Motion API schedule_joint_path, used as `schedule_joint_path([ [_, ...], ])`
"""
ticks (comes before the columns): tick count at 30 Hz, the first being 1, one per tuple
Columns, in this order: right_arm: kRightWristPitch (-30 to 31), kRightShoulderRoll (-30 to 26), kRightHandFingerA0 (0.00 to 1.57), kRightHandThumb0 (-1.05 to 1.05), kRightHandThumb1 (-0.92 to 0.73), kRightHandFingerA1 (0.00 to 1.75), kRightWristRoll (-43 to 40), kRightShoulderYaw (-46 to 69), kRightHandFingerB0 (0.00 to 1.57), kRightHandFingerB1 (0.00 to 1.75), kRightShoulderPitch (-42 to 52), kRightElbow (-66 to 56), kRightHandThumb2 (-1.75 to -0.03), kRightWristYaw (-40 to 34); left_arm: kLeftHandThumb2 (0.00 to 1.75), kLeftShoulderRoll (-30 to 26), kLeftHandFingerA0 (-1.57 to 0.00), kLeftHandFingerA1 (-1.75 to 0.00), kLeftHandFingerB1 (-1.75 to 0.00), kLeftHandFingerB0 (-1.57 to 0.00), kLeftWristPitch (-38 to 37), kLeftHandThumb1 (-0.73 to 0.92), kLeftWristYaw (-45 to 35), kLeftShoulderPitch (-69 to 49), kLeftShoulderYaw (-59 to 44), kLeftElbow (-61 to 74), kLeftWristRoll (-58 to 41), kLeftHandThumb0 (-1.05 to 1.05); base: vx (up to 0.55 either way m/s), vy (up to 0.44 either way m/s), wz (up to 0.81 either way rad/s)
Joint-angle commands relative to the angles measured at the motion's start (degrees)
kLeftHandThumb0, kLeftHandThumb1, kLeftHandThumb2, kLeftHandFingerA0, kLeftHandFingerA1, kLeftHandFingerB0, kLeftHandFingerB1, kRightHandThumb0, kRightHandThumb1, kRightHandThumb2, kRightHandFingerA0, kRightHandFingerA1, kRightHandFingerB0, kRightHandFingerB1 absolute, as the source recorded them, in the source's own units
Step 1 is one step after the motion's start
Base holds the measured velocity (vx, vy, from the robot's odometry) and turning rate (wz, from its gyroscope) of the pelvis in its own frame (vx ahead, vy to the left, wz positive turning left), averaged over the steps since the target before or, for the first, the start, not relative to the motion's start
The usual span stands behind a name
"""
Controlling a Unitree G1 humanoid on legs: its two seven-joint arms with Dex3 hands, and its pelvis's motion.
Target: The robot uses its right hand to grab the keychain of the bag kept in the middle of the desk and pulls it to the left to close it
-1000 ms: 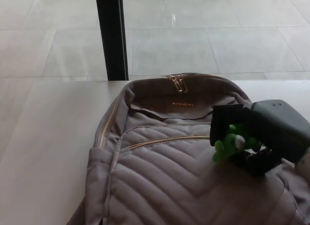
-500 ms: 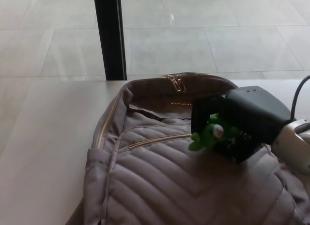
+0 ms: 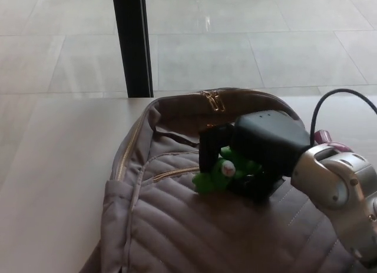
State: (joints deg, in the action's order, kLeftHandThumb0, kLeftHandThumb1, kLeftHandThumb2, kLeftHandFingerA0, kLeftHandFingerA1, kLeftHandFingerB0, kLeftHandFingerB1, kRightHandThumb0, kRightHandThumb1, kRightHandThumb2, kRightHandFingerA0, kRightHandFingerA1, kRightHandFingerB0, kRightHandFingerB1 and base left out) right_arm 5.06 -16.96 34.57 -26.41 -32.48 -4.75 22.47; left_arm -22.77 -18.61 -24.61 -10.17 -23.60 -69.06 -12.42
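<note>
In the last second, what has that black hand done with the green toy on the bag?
The right hand, shut on the green keychain, has slid left across the bag, towing the keychain along; the pocket's open gap looks shorter. More of its silver arm shows. The bag and the desk stayed put.
</note>
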Motion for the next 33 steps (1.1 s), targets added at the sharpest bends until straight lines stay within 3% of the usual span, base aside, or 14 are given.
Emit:
schedule_joint_path([
  [1, -0.27, 1.61, 0.95, -0.31, -0.44, 1.75, 1.24, -1.49, 0.76, 1.68, -1.65, 1.88, -1.26, 0.44, 0.85, -0.97, -0.6, -0.67, -0.52, -0.55, -1.28, 0.92, 0.34, -0.37, 0.33, -0.03, 0.39, -0.92, 0.0, 0.0, 0.0],
  [7, 0.44, 5.31, 0.91, -0.28, -0.46, 1.75, 2.15, -2.16, 0.75, 1.63, -2.71, 4.5, -1.17, -1.72, 0.84, -0.78, -0.61, -0.64, -0.52, -0.58, -0.55, 0.92, 1.22, -0.28, 0.76, 0.0, 0.5, -0.89, 0.0, 0.0, 0.0],
  [8, 0.94, 6.11, 0.88, -0.29, -0.46, 1.72, 2.39, -2.34, 0.79, 1.32, -3.21, 5.13, -1.19, -1.74, 0.85, -0.83, -0.62, -0.65, -0.52, -0.58, -0.86, 0.92, 1.45, -0.27, 0.95, -0.07, 0.72, -0.89, 0.0, 0.0, 0.0],
  [9, 0.87, 6.86, 0.89, -0.3, -0.46, 1.75, 2.26, -2.42, 0.75, 1.58, -3.62, 5.85, -1.2, -1.93, 0.86, -0.85, -0.62, -0.66, -0.52, -0.56, -1.07, 0.92, 1.41, -0.39, 0.93, 0.07, 0.67, -0.9, 0.0, 0.0, 0.0],
  [19, -2.16, 10.98, 0.91, -0.29, -0.46, 1.75, 2.56, -2.95, 0.77, 1.72, -8.03, 11.45, -1.16, -4.76, 0.87, -0.63, -0.61, -0.65, -0.52, -0.56, -2.21, 0.92, 2.13, -0.87, 1.12, 0.09, 0.94, -0.89, 0.0, 0.0, 0.0],
  [21, -2.17, 11.86, 0.93, -0.32, -0.55, 1.75, 3.26, -3.71, 0.75, 1.62, -9.54, 12.32, -1.1, -4.72, 0.86, -0.77, -0.61, -0.65, -0.52, -0.57, -1.83, 0.92, 1.75, -0.87, 1.09, 0.12, 0.78, -0.9, 0.0, 0.0, 0.0],
  [22, -1.28, 12.58, 0.93, -0.3, -0.58, 1.75, 3.05, -3.77, 0.76, 0.89, -9.86, 11.83, -1.01, -4.14, 1.23, -0.62, -0.6, -0.69, -0.6, -0.53, -2.19, 0.82, 1.42, -0.95, 1.03, 0.12, 0.66, -0.83, 0.0, 0.0, 0.0],
  [25, -1.44, 12.86, 0.93, -0.27, -0.54, 1.64, 4.27, -4.58, 0.82, 0.82, -10.81, 12.19, -1.01, -4.29, 0.88, -0.52, -0.63, -0.65, -0.52, -0.55, -2.29, 0.92, 1.98, -0.97, 0.93, 0.0, 0.59, -0.89, 0.0, 0.0, 0.0],
  [26, -2.14, 12.98, 0.94, -0.25, -0.52, 1.69, 4.21, -4.73, 0.82, 1.15, -11.22, 12.72, -1.08, -4.62, 0.9, -0.46, -0.64, -0.66, -0.53, -0.56, -2.4, 0.92, 2.06, -1.08, 0.96, 0.18, 0.6, -0.89, 0.0, 0.0, 0.0],
  [27, -2.19, 12.97, 0.94, -0.25, -0.52, 1.69, 4.19, -4.73, 0.82, 1.15, -11.29, 12.74, -1.08, -4.64, 0.9, -0.42, -0.64, -0.66, -0.53, -0.56, -2.45, 0.92, 2.08, -1.12, 0.94, 0.21, 0.56, -0.89, 0.0, 0.0, 0.0],
  [29, -0.77, 14.21, 0.98, -0.23, -0.47, 1.75, 4.05, -4.85, 0.87, 1.58, -12.3, 13.28, -1.21, -4.18, 0.87, -0.4, -0.64, -0.65, -0.53, -0.57, -2.33, 0.92, 1.57, -1.22, 0.69, 0.35, 0.19, -0.86, 0.0, 0.0, 0.0],
  [31, -0.19, 14.4, 0.97, -0.24, -0.47, 1.75, 4.22, -4.91, 0.86, 1.61, -12.44, 13.21, -1.2, -3.94, 0.86, -0.42, -0.63, -0.64, -0.53, -0.58, -2.51, 0.92, 1.42, -1.12, 0.74, 0.26, 0.26, -0.88, 0.0, 0.0, 0.0],
  [32, 0.59, 14.51, 1.23, -0.3, -0.48, 1.4, 4.86, -5.22, 1.05, 1.28, -12.48, 12.8, -1.15, -3.65, 0.87, -0.55, -0.63, -0.64, -0.52, -0.57, -2.56, 0.92, 1.75, -1.09, 1.04, 0.32, 0.65, -0.89, 0.0, 0.0, 0.0],
  [33, 0.36, 14.68, 1.23, -0.32, -0.48, 1.4, 4.79, -5.26, 1.05, 1.29, -12.32, 12.88, -1.15, -3.99, 0.89, -0.68, -0.63, -0.63, -0.51, -0.55, -2.41, 0.92, 2.28, -0.98, 1.3, 0.34, 0.98, -0.9, 0.0, 0.0, 0.0],
])
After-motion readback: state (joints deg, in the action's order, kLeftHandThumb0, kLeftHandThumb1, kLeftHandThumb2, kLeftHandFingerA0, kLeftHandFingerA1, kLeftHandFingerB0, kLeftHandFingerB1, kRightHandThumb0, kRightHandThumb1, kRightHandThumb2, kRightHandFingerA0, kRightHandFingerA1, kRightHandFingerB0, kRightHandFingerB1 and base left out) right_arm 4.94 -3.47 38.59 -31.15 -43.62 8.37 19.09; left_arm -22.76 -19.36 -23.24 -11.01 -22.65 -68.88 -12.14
